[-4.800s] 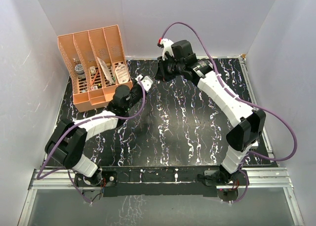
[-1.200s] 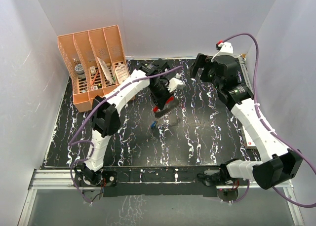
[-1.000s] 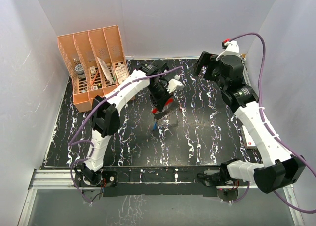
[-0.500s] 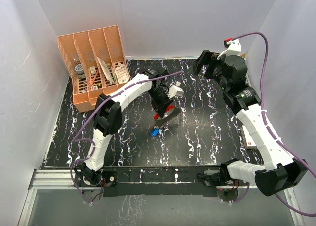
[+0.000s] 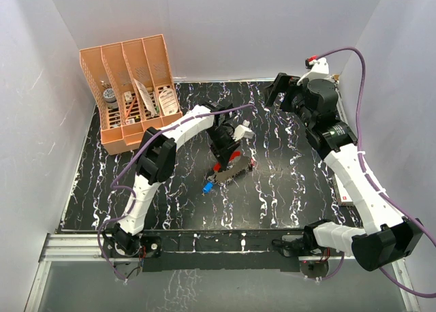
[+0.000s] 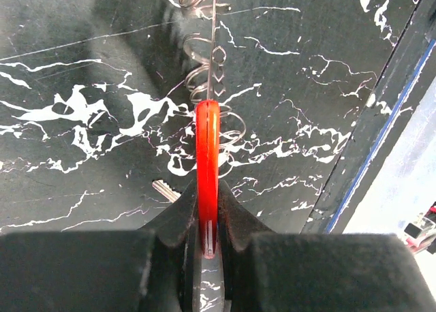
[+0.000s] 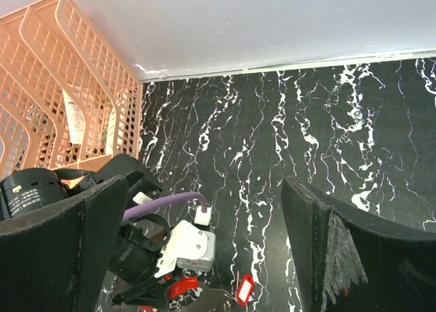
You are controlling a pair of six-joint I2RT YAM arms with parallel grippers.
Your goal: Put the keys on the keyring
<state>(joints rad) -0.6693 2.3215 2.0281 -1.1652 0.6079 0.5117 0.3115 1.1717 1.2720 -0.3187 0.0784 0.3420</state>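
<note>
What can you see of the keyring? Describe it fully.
The keyring is an oval loop, part glossy red strip that looks plastic, part whitish-grey band. The left gripper is shut on the red strip, which stands edge-on between its fingers over the black marbled table. Thin silvery wire coils show past its tip.

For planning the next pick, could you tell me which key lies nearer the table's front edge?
The blue-headed key; the red-headed key lies farther back.
</note>
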